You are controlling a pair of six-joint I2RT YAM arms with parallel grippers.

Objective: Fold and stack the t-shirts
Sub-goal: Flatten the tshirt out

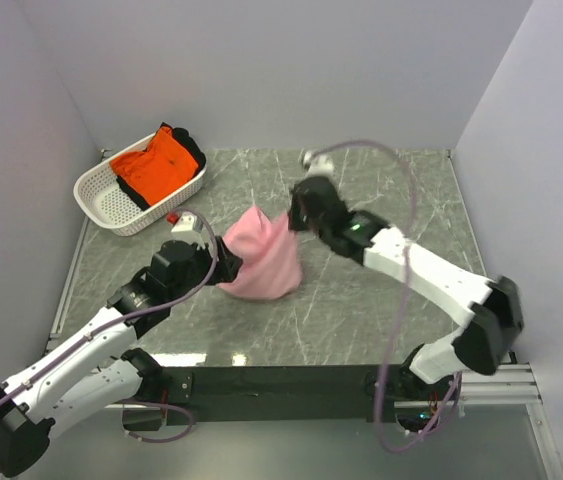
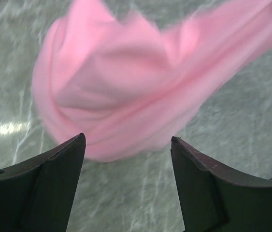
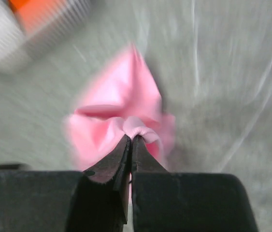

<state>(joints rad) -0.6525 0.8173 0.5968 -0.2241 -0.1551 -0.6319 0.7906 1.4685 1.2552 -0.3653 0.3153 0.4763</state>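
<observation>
Asker: Where is the pink t-shirt (image 1: 261,258), and what has hold of it?

Describer: It is a bunched heap near the middle of the grey marbled bench (image 1: 391,175), between the two arms. The right end effector (image 3: 131,139) is pinched fully closed on a small fold at the heap's far right top. The cloth rises to a peak there and drapes down from it.

Asker: And the left end effector (image 2: 128,141)?

Describer: Spread wide, with nothing between its fingers. The heap lies straight ahead of it, just beyond the fingertips (from overhead I cannot tell whether it touches the cloth's near-left edge or only sits beside it).

Asker: Which way does the shirt run?

Describer: Its long axis slants from the right arm's pinch down toward the left end effector, far-right to near-left. No collar, sleeve or hem can be picked out, so I cannot say which end is the neck.

Asker: What does the next move turn on?

Describer: In my judgement, the free lower end is nearer the left arm. That arm would have to close on an edge there so the two can draw the shirt out flat along that slant.

Asker: The other shirt?

Describer: The orange t-shirt (image 1: 158,160) lies in the white basket (image 1: 106,205) at the far left, well apart.
</observation>
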